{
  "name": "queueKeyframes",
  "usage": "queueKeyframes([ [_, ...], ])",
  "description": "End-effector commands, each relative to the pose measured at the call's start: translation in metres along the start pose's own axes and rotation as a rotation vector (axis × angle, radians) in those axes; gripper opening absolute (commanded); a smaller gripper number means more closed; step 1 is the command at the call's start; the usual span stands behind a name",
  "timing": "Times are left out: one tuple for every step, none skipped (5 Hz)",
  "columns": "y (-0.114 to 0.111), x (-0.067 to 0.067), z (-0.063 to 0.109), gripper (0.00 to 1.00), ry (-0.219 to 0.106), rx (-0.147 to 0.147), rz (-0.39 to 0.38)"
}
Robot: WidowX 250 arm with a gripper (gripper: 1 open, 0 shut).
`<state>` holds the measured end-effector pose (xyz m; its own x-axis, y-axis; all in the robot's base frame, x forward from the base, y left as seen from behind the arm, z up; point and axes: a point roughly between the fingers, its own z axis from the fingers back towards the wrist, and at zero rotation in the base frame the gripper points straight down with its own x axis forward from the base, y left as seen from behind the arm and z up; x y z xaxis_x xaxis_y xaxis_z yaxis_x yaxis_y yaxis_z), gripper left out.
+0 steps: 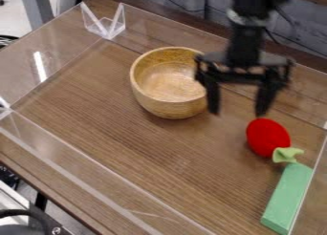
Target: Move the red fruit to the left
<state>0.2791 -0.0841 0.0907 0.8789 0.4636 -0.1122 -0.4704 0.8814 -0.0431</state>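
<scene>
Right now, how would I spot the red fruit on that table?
Start at the wooden bowl on the table, then look right and nearer the camera. The red fruit lies just beyond the long green block: small, round, bright red, green stem.

Arm: reaches down from the top of the view.
Gripper: points straight down, jaws spread wide, nothing between them.

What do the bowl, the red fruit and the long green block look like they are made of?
The bowl looks like turned wood with a smooth light finish: pale tan, with faint grain rings inside. The red fruit seems to be felt or another soft fabric, uniformly bright red with no strong shine; which one is unclear. The green block is flat, evenly coloured and matte, probably painted wood or plastic.
</scene>
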Motion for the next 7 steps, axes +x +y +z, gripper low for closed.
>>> queueKeyframes([
  [-0.020, -0.003, 0.008, 1.00, -0.039, -0.076, 0.163],
  [-0.028, -0.003, 0.010, 1.00, -0.054, -0.118, 0.330],
  [-0.029, -0.003, 0.002, 1.00, -0.059, -0.131, 0.367],
  [-0.030, -0.002, -0.006, 1.00, -0.063, -0.140, 0.386],
  [-0.040, -0.002, -0.002, 0.00, -0.082, -0.166, 0.533],
  [-0.045, -0.002, 0.003, 1.00, -0.097, -0.177, 0.641],
  [-0.046, -0.002, -0.007, 1.00, -0.109, -0.173, 0.652],
])
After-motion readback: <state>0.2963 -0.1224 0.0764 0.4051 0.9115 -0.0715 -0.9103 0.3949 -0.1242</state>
